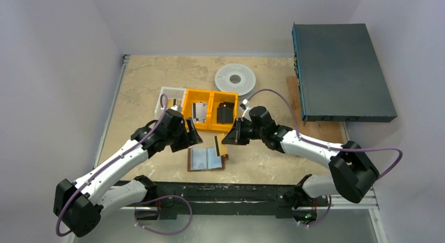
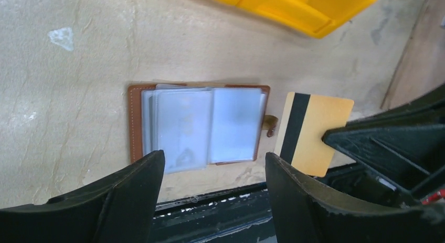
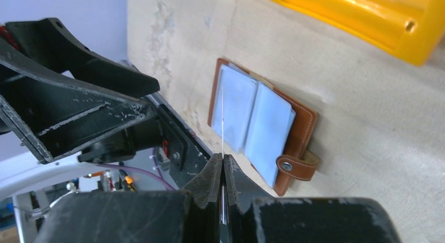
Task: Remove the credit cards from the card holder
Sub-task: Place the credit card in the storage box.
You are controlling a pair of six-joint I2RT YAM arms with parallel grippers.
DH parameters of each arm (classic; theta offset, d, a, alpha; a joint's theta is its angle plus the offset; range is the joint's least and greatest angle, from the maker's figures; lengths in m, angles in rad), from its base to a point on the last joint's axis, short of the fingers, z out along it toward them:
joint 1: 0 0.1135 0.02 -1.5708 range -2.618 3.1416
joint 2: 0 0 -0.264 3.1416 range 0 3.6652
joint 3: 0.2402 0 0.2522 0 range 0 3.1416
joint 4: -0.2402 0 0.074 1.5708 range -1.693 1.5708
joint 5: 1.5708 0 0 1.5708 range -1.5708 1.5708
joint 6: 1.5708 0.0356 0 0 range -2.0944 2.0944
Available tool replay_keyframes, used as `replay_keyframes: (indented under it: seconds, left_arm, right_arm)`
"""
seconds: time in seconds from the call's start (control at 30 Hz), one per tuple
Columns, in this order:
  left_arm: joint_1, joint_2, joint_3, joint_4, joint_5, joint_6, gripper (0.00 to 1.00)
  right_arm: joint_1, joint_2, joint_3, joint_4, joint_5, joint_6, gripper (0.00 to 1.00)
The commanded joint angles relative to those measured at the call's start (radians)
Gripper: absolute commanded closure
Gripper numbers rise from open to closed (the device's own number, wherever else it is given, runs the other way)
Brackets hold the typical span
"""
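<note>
The brown leather card holder (image 1: 207, 159) lies open on the table, its pale blue-grey sleeves (image 2: 202, 125) facing up and its snap strap (image 3: 296, 167) to one side. My right gripper (image 1: 226, 139) is shut on a pale gold credit card (image 2: 314, 133) with a black stripe. It holds the card tilted, its face turned up, just right of the holder, and the card shows edge-on (image 3: 222, 122) between the closed fingers (image 3: 223, 159). My left gripper (image 2: 215, 159) hovers open by the holder's far left corner with nothing between its fingers. Any other cards inside the sleeves cannot be made out.
An orange two-compartment bin (image 1: 210, 109) stands just behind the holder, a small clear box (image 1: 170, 96) at its left. Farther back are a white reel (image 1: 235, 78) and, at the right, a dark flat case (image 1: 341, 72) over a wooden board (image 1: 315, 128). A black rail (image 1: 225, 189) runs along the near edge.
</note>
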Motion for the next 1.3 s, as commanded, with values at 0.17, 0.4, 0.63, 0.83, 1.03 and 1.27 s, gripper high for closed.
replay_keyframes:
  seconds: [0.17, 0.4, 0.63, 0.83, 1.03, 1.27]
  left_arm:
    - [0.116, -0.120, -0.027, 0.233, 0.340, 0.079, 0.33]
    - [0.174, -0.120, -0.083, 0.398, 0.536, 0.032, 0.40]
    - [0.184, -0.115, -0.133, 0.569, 0.637, -0.041, 0.49]
    - [0.184, -0.089, -0.143, 0.615, 0.681, -0.056, 0.66]
    - [0.183, -0.079, -0.145, 0.612, 0.696, -0.056, 1.00]
    - [0.184, -0.087, -0.065, 0.397, 0.567, 0.047, 1.00]
  right_arm:
    - [-0.082, -0.006, 0.067, 0.212, -0.343, 0.084, 1.00]
    - [-0.087, 0.003, 0.059, 0.406, -0.447, 0.209, 1.00]
    - [-0.087, 0.019, 0.051, 0.462, -0.460, 0.243, 1.00]
    - [-0.087, 0.033, 0.038, 0.484, -0.460, 0.253, 1.00]
    - [-0.087, 0.036, 0.033, 0.460, -0.438, 0.234, 0.96]
    - [-0.087, -0.023, 0.092, 0.151, -0.284, 0.068, 0.09]
